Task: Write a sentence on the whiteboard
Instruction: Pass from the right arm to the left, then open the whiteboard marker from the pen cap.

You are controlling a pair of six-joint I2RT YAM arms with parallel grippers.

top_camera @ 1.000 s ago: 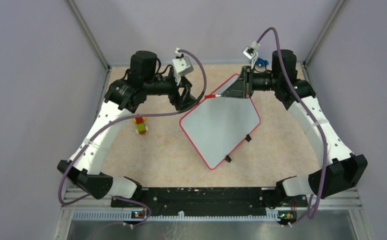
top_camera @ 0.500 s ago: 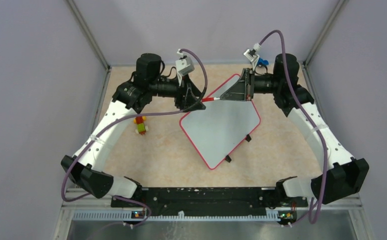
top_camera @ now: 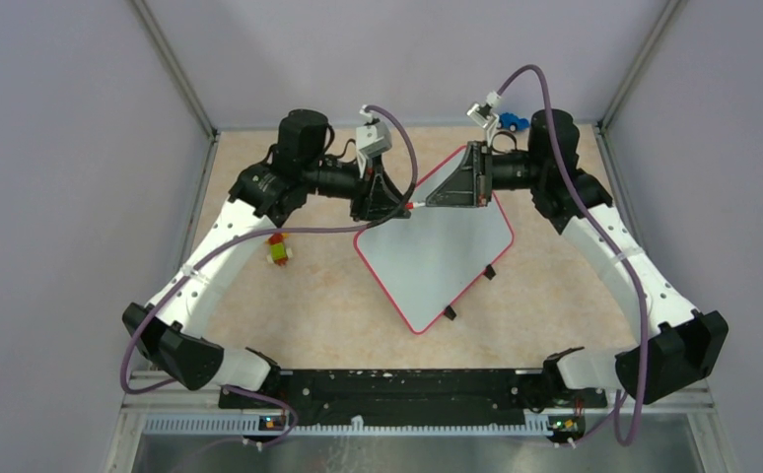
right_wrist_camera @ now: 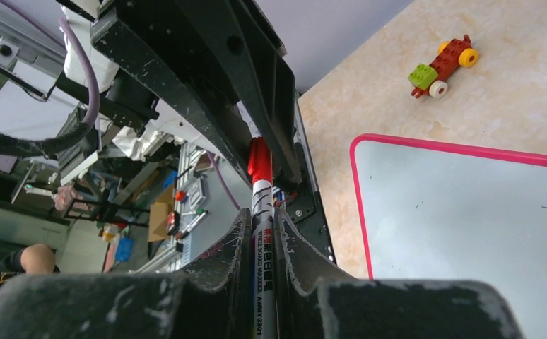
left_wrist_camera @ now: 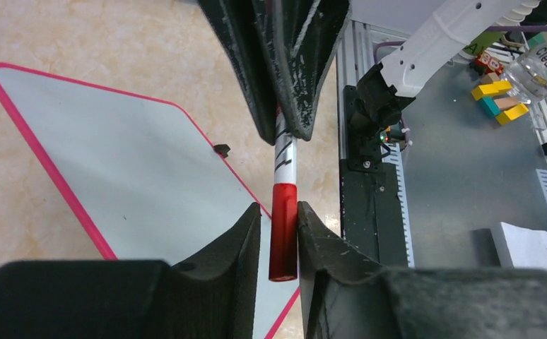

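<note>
The whiteboard (top_camera: 437,258) lies flat mid-table, turned like a diamond, with a pink frame; it also shows in the left wrist view (left_wrist_camera: 115,162) and the right wrist view (right_wrist_camera: 468,226). No sentence shows on its surface. Above its far corner a marker (top_camera: 416,205) hangs level between the arms. My right gripper (top_camera: 433,202) (right_wrist_camera: 262,220) is shut on the white barrel (right_wrist_camera: 263,212). My left gripper (top_camera: 403,207) (left_wrist_camera: 279,212) brackets the red cap (left_wrist_camera: 283,233): one finger touches it, and a sliver of gap shows at the other.
A small brick toy car (top_camera: 278,248) (right_wrist_camera: 440,65) sits on the table left of the board. A blue object (top_camera: 511,122) lies at the back right. Two black feet (top_camera: 449,313) stick out at the board's near right edge.
My left gripper has moved right onto the marker's capped end and its jaws have narrowed around the cap. The right gripper shifted slightly left with the marker.
</note>
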